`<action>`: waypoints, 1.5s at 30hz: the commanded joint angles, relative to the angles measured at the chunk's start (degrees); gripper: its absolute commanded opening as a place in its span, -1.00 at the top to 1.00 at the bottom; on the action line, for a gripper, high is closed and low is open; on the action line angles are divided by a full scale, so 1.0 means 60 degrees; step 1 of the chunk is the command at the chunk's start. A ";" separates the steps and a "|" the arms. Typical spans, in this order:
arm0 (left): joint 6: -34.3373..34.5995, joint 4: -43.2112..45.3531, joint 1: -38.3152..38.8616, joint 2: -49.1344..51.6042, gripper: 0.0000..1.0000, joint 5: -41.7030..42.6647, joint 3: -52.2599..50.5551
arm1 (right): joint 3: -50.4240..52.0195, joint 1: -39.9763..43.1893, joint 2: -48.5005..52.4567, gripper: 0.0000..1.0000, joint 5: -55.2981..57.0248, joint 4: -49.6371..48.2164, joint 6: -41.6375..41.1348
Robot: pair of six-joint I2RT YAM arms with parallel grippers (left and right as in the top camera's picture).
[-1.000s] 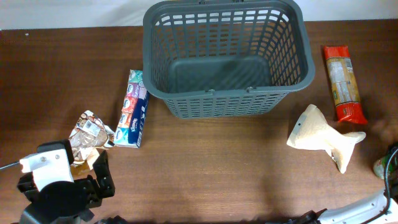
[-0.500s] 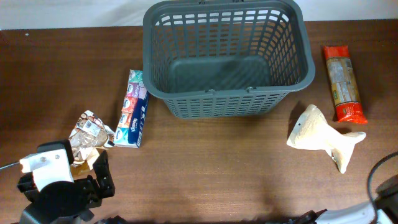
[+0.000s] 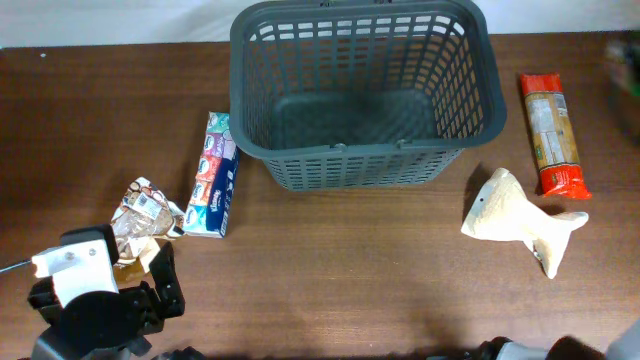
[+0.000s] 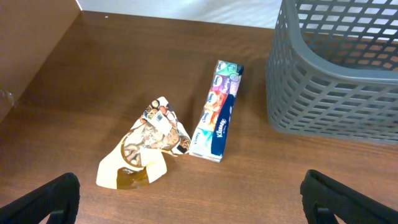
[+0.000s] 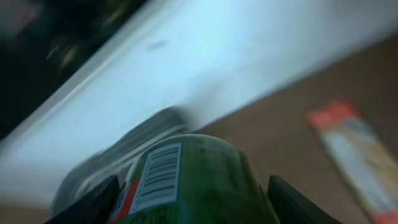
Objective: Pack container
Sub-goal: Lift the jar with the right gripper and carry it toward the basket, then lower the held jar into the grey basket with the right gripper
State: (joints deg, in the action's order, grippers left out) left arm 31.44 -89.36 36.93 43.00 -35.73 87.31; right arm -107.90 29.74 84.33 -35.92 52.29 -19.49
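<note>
Basket (image 3: 360, 166): far middle.
Left of it: tissue pack (image 3: 214, 174), crumpled wrapper (image 3: 140, 214) nearer you.
Right of it: long packet (image 3: 552, 135), pouch (image 3: 518, 218) before it.
Can (image 5: 186, 177): in your right gripper (image 5: 193, 202).

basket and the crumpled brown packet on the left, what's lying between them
The tissue multipack lies between them, close beside the crumpled packet and clear of the basket; the overhead view shows it.

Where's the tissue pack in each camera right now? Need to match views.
Overhead: tissue pack centre-left, just left of the basket.
Left wrist: mid-frame, basket wall to its right.
Right wrist: not in it; a green can shows at the bottom middle of the blurred view.
Shared landmark: the basket, in overhead and left wrist.
</note>
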 commanded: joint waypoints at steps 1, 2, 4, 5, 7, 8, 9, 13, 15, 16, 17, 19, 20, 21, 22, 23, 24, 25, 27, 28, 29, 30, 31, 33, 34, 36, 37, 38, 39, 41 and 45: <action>-0.0044 0.0018 -0.0040 -0.0018 -0.99 0.0073 0.0047 | -0.0197 -0.1712 -0.0331 0.92 -0.0404 -0.0528 0.1432; -0.0044 0.0018 -0.0040 -0.0018 -0.99 0.0073 0.0047 | -0.0197 -0.2175 -0.0310 0.93 -0.0401 -0.0656 0.1723; -0.0044 0.0018 -0.0040 -0.0018 -0.99 0.0073 0.0047 | -0.0197 -0.2940 -0.0208 0.92 -0.0382 -0.0852 0.2426; -0.0044 0.0018 -0.0040 -0.0018 -0.99 0.0073 0.0047 | -0.0197 -0.3249 -0.0124 0.92 -0.0284 -0.0903 0.2703; -0.0044 0.0018 -0.0040 -0.0018 -0.99 0.0073 0.0047 | -0.0197 -0.3781 0.0058 0.92 0.0055 -0.0969 0.3089; -0.0044 0.0018 -0.0040 -0.0018 -0.99 0.0073 0.0047 | -0.0197 -0.4054 0.0186 0.92 0.0273 -0.0976 0.3220; -0.0044 0.0018 -0.0040 -0.0018 -0.99 0.0073 0.0047 | -0.0197 -0.4233 0.0299 0.92 0.0455 -0.0980 0.3217; -0.0044 0.0018 -0.0040 -0.0018 -0.99 0.0073 0.0047 | -0.0197 -0.4870 0.0896 0.93 0.0951 -0.0976 0.3213; -0.0044 0.0018 -0.0040 -0.0018 -0.99 0.0073 0.0047 | -0.0197 -0.5144 0.1271 0.92 0.1060 -0.0980 0.3213; -0.0044 0.0018 -0.0040 -0.0018 -0.99 0.0073 0.0047 | -0.0197 -0.5224 0.1399 0.92 0.1133 -0.0984 0.3213; -0.0044 0.0018 -0.0040 -0.0018 -0.99 0.0073 0.0047 | -0.0197 -0.5351 0.1606 0.92 0.1330 -0.0980 0.3209; -0.0044 0.0018 -0.0040 -0.0018 -0.99 0.0073 0.0047 | -0.0197 -0.5563 0.1938 0.92 0.1668 -0.0940 0.3209; -0.0044 0.0018 -0.0040 -0.0018 -0.99 0.0073 0.0047 | -0.0197 -0.5686 0.2120 0.92 0.1836 -0.0911 0.3209; -0.0044 0.0018 -0.0040 -0.0018 -0.99 0.0073 0.0047 | -0.0197 -0.5803 0.2299 0.93 0.1942 -0.0882 0.3209; -0.0044 0.0018 -0.0040 -0.0018 -0.99 0.0073 0.0047 | -0.0197 -0.5894 0.2422 0.92 0.2029 -0.0863 0.3209; -0.0044 0.0018 -0.0040 -0.0018 -0.99 0.0073 0.0047 | -0.0197 -0.6022 0.2601 0.92 0.2142 -0.0831 0.3217; -0.0044 0.0018 -0.0040 -0.0018 -0.99 0.0073 0.0047 | -0.0197 -0.6131 0.2754 0.92 0.2266 -0.0816 0.3213; -0.0044 0.0018 -0.0040 -0.0018 -0.99 0.0073 0.0047 | -0.0197 -0.6222 0.2871 0.92 0.2375 -0.0794 0.3217; -0.0044 0.0018 -0.0040 -0.0018 -0.99 0.0073 0.0047 | -0.0197 -0.6408 0.3093 0.92 0.2776 -0.0750 0.3268; -0.0044 0.0018 -0.0040 -0.0018 -0.99 0.0073 0.0047 | -0.0197 -0.6477 0.3198 0.93 0.2994 -0.0710 0.3366; -0.0044 0.0018 -0.0040 -0.0018 -0.99 0.0073 0.0047 | -0.0197 -0.6546 0.3286 0.92 0.3249 -0.0637 0.3457; -0.0044 0.0018 -0.0040 -0.0018 -0.99 0.0073 0.0047 | -0.0197 -0.6601 0.3377 0.92 0.3537 -0.0572 0.3464; -0.0044 0.0018 -0.0040 -0.0018 -0.99 0.0073 0.0047 | -0.0197 -0.6655 0.3483 0.92 0.3865 -0.0481 0.3464; -0.0044 0.0018 -0.0040 -0.0018 -0.99 0.0073 0.0047 | -0.0197 -0.6750 0.3748 0.92 0.4382 -0.0310 0.3464; -0.0044 0.0018 -0.0040 -0.0018 -0.99 0.0073 0.0047 | -0.0197 -0.6776 0.3982 0.92 0.4495 -0.0215 0.3461; -0.0044 0.0018 -0.0040 -0.0018 -0.99 0.0073 0.0047 | -0.0197 -0.6776 0.4186 0.92 0.4499 -0.0117 0.3461; -0.0044 0.0018 -0.0040 -0.0018 -0.99 0.0073 0.0047 | -0.0197 -0.6776 0.4291 0.93 0.4528 -0.0062 0.3461; -0.0044 0.0018 -0.0040 -0.0018 -0.99 0.0073 0.0047 | -0.0193 -0.6776 0.4411 0.92 0.4615 0.0011 0.3461; -0.0044 0.0018 -0.0040 -0.0018 -0.99 0.0073 0.0047 | -0.0197 -0.6776 0.4528 0.92 0.4732 0.0087 0.3461; -0.0044 0.0018 -0.0040 -0.0018 -0.99 0.0073 0.0047 | -0.0197 -0.6776 0.4750 0.92 0.4860 0.0204 0.3464; -0.0044 0.0018 -0.0040 -0.0018 -0.99 0.0073 0.0047 | -0.0193 -0.6776 0.5191 0.92 0.4849 0.0404 0.3417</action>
State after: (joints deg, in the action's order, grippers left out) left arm 31.46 -89.36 36.93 43.00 -35.73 87.31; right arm -107.90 -10.39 113.97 -8.36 54.52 0.91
